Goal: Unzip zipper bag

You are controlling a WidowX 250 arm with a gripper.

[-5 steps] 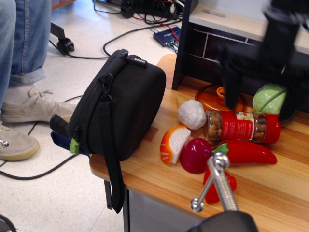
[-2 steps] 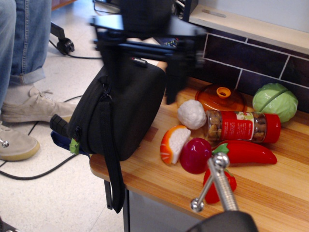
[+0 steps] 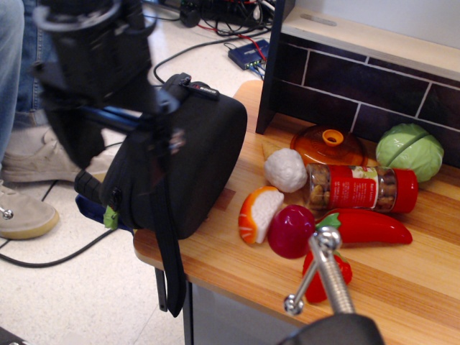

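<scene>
The zipper bag (image 3: 198, 154) is a large black padded case standing at the left end of the wooden table (image 3: 402, 287), partly overhanging its edge. Its black strap (image 3: 167, 251) hangs down the front, and a small green tag (image 3: 110, 217) sits at its lower left. My gripper (image 3: 118, 140) is black and motion-blurred at the upper left, above and in front of the bag's left side. Its fingers are spread apart, one finger (image 3: 74, 144) left of the bag and the other over the zipper edge. It holds nothing. It hides the bag's upper left part.
Toy foods lie right of the bag: white garlic (image 3: 285, 169), orange slice (image 3: 259, 213), red radish (image 3: 291, 230), red pepper (image 3: 370, 227), a nut jar (image 3: 361, 188), orange lid (image 3: 329, 146), green cabbage (image 3: 410, 151). A metal clamp (image 3: 323, 269) stands in front. A person's shoes (image 3: 29, 187) and cables lie on the floor.
My gripper has swept from the right back of the table, across the top of the bag, to the bag's left side. The bag and toy foods have not moved.
</scene>
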